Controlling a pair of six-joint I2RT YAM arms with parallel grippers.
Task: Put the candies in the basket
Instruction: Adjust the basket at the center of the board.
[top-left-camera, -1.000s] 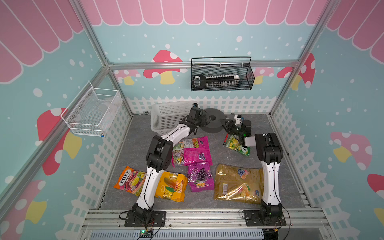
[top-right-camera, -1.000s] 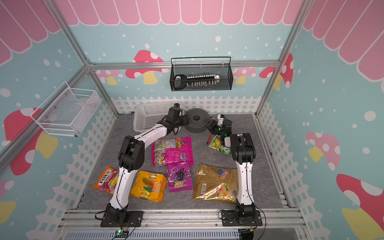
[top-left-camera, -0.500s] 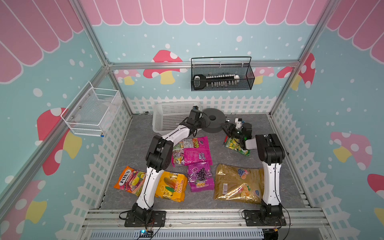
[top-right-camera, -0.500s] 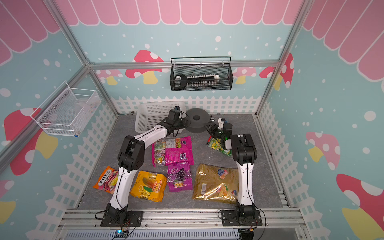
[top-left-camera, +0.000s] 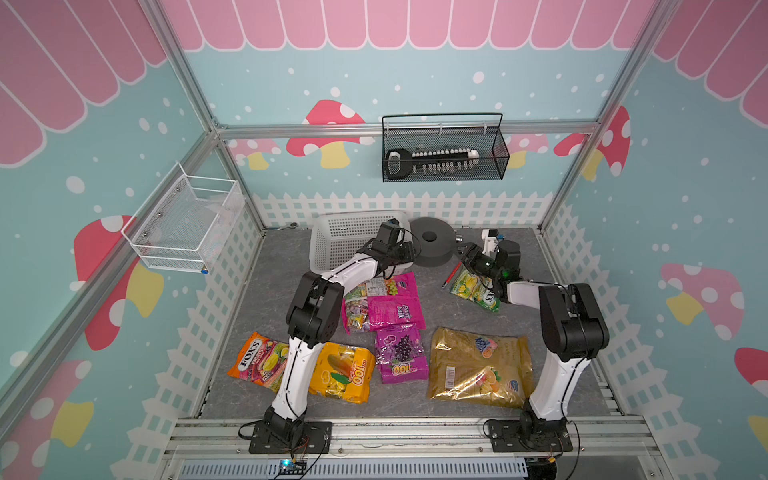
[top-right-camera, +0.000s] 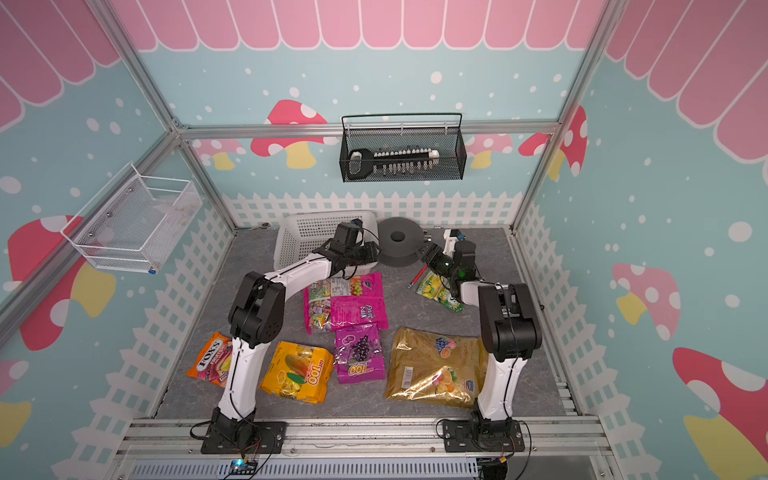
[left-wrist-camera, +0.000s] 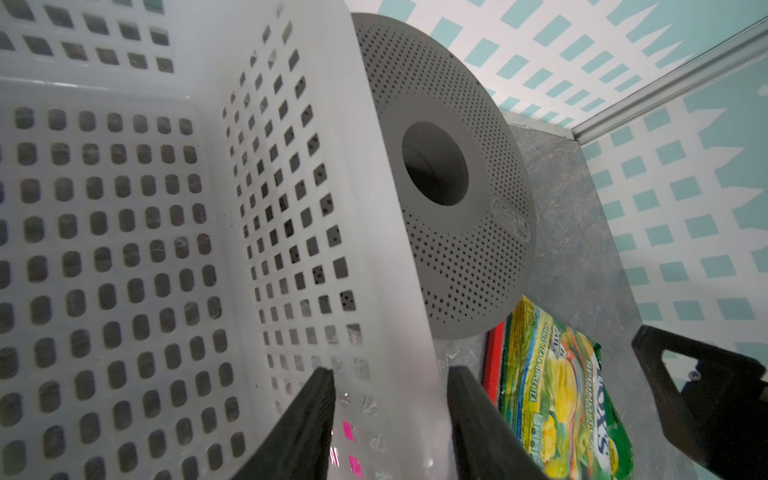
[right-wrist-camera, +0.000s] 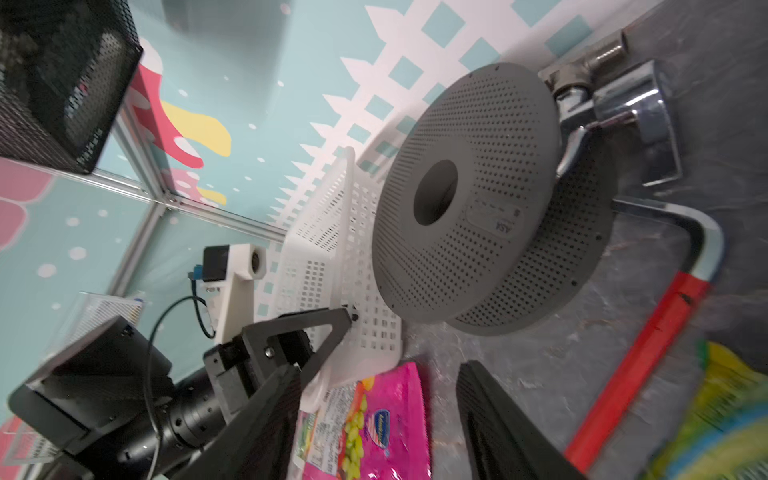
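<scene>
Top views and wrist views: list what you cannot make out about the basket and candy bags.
- basket: near right corner hidden by the left gripper in both top views.
- green-yellow bag: far end under the right gripper in both top views; blurred, cut off by the edge in the right wrist view.
- orange-yellow "100" bag: one side behind the left arm, top views.

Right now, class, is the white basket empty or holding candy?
Empty, as far as seen: the basket shows only bare perforated floor in the left wrist view.
</scene>
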